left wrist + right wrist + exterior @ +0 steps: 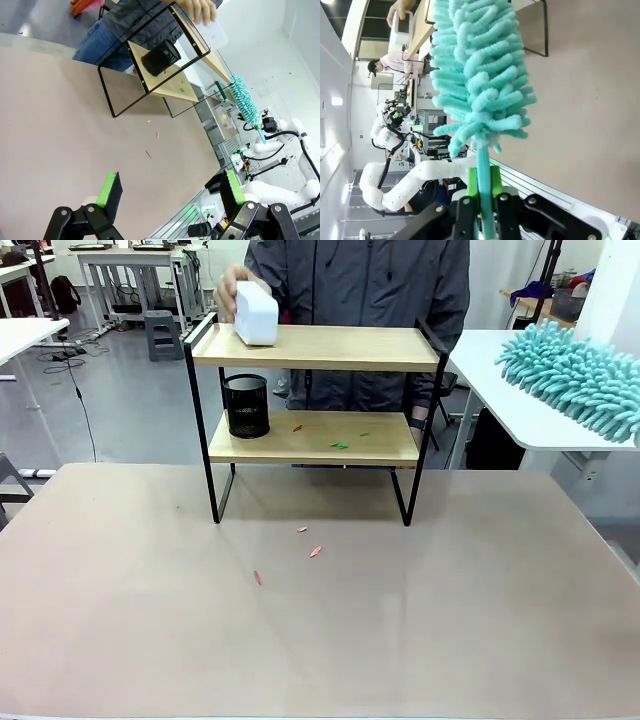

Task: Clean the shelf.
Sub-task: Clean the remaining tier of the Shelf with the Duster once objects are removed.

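Wooden shelf (165,82) well beyond gaping left end effector (170,180) — right end effector (482,176) clasps teal duster (480,75)

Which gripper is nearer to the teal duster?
Right. The right gripper is shut on the handle of the duster; the left gripper hangs open above the table, far from it.

The left gripper (172,192) hangs with its jaws spread wide, its green pads (111,186) well apart. The right gripper (483,187) is clamped tight on the stem of a duster (480,75). Across from them, the person's hand (229,290) is curled in a grasp.
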Controlling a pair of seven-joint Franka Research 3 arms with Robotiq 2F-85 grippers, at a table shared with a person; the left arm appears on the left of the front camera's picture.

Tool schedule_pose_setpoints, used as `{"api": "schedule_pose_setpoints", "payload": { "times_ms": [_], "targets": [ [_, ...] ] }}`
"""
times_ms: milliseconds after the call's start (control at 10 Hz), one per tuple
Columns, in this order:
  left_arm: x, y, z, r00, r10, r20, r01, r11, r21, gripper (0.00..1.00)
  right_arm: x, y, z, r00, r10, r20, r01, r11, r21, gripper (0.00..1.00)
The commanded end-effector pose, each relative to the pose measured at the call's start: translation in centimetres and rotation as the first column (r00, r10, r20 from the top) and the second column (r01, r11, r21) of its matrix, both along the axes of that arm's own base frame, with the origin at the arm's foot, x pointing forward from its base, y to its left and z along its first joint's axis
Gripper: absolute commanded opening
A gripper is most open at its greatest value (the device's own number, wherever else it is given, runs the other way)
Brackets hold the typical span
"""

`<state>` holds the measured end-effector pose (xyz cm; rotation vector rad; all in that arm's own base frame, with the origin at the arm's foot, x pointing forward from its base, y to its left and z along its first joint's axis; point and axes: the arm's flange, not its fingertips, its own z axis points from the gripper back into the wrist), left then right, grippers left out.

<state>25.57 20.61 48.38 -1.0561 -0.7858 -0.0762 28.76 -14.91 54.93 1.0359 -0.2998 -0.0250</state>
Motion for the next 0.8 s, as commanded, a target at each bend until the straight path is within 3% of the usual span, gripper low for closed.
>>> {"api": "schedule_pose_setpoints", "payload": {
  "times_ms": [0,700],
  "targets": [
    [0.09,-0.19,0.08,1.0,-0.001,0.028,0.001,1.0,-0.01,1.0,0.23,-0.2,0.05,1.0,0.013,0.018,-0.013,1.0,-0.003,0.12],
    [0.09,-0.19,0.08,1.0,-0.001,0.028,0.001,1.0,-0.01,1.0,0.23,-0.2,0.05,1.0,0.013,0.018,-0.013,1.0,-0.003,0.12]
  ]
}}
